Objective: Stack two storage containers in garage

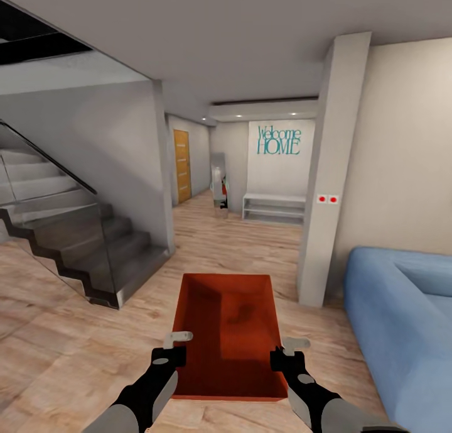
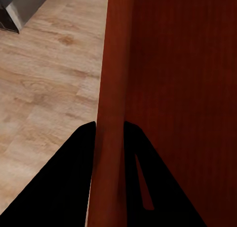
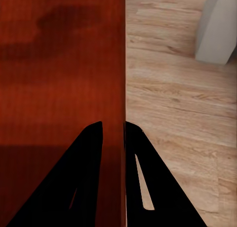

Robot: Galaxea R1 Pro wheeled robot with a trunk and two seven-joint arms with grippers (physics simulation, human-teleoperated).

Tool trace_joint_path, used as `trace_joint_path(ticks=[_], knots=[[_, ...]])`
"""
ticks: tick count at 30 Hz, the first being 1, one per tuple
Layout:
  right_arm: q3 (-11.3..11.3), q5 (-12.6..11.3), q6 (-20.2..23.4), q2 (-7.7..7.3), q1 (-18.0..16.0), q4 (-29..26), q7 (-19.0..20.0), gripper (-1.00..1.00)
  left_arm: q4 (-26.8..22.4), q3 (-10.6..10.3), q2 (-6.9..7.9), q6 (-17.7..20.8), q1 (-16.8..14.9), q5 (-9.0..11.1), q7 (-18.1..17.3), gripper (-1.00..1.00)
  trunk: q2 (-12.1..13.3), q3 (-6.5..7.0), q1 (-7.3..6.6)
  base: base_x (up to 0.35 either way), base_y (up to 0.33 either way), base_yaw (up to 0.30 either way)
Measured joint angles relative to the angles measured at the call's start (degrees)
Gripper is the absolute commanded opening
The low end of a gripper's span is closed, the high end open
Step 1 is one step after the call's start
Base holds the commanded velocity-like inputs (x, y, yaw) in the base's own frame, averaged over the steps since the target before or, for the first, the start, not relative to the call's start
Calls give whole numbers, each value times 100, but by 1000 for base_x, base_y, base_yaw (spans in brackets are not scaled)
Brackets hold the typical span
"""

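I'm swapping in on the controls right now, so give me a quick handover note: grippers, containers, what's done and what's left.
Left gripper: shut on the left wall of the storage container.
Right gripper: shut on its right wall.
The container is carried in front of the robot, above the wood floor, beside the blue sofa, facing the hallway with the orange door.
Done: one container picked up.
Left: carry it to the garage, fetch the second, stack them.

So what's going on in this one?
The robot is carrying one orange-red storage container with both arms. The left gripper clamps the container's left wall and the right gripper its right wall, jaws closed over each rim. It stands on the wood floor beside the blue sofa, facing a hallway.
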Motion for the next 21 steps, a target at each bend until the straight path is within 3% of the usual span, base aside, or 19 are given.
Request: trace_joint_path(ticks=[21], knots=[[2, 1, 11, 1, 0, 0, -2, -100, 10, 5, 0, 0, -2, 3, -2, -100, 0, 0, 0, 322, 0, 0]])
